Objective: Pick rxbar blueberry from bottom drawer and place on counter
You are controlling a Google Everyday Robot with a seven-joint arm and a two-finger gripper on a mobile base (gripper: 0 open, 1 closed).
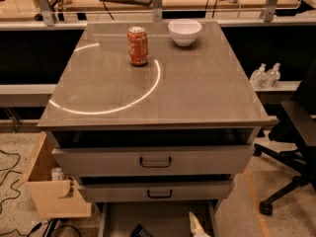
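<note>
The bottom drawer (163, 216) is pulled open at the lower edge of the camera view, showing its flat grey floor. The rxbar blueberry (141, 231) lies on that floor at the front left, dark and partly cut off by the frame edge. My gripper (197, 226) shows as a pale tip over the right part of the drawer floor, to the right of the bar and apart from it. The counter (197, 88) is the glossy grey-brown top with a white arc mark.
A red-orange soda can (138, 45) and a white bowl (184, 31) stand at the back of the counter. Two upper drawer fronts (155, 161) with dark handles overhang the open drawer. A cardboard box (54, 194) sits at the left, an office chair (296, 147) at the right.
</note>
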